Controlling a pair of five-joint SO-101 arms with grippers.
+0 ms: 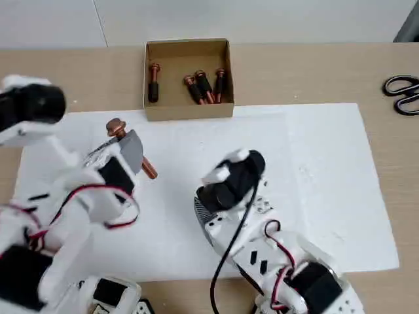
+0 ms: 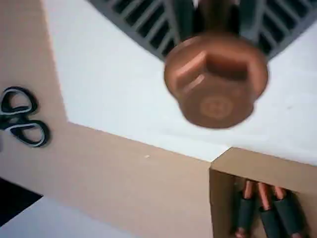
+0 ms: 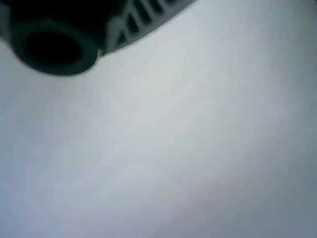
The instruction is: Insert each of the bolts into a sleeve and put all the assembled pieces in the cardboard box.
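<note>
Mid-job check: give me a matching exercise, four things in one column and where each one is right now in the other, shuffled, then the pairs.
1 bare bolt
2 black sleeve
3 scissors
4 assembled pieces

A in the cardboard box
B in the left gripper
C on the bare table, beside the paper
D in the right gripper

Pairs: 1-B, 2-D, 3-C, 4-A

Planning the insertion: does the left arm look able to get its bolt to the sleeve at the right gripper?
Probably yes: only bare white paper lies between the left gripper, shut on the bolt, and the sleeve.
</note>
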